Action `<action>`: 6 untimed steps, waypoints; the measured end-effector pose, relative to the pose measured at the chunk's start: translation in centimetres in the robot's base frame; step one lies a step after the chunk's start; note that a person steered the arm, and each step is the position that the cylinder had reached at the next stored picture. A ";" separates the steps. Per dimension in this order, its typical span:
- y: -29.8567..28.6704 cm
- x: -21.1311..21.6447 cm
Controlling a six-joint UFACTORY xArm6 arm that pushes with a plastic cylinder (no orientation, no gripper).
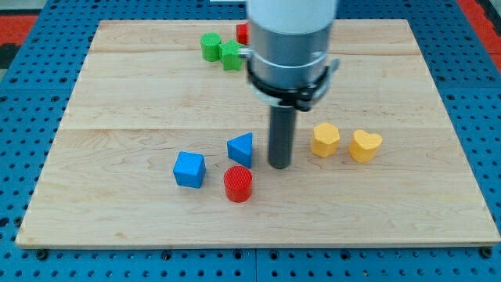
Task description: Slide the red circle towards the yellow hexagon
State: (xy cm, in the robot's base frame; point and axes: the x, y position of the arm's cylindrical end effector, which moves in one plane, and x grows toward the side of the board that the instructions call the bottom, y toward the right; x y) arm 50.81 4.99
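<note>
The red circle (pixel 238 184) — a short ridged cylinder, probably light and rigid — sits near the board's bottom edge; it should slide easily if pushed on its left flank. Just beyond stand the blue cube (pixel 189 169) and blue triangle (pixel 242 149); the tip (pixel 279 165) — a bare rod, no jaws — rests up-right of the circle; farther right lies the yellow hexagon (pixel 325 139).

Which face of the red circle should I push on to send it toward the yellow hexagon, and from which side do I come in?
Push its lower-left side. The red circle sits below-left of the yellow hexagon, so contact should be opposite that. My tip is now upper-right of it, beside the blue triangle; circle around below first, probably.
</note>
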 end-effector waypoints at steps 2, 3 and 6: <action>0.4 8.4; -9.2 9.8; -2.3 0.1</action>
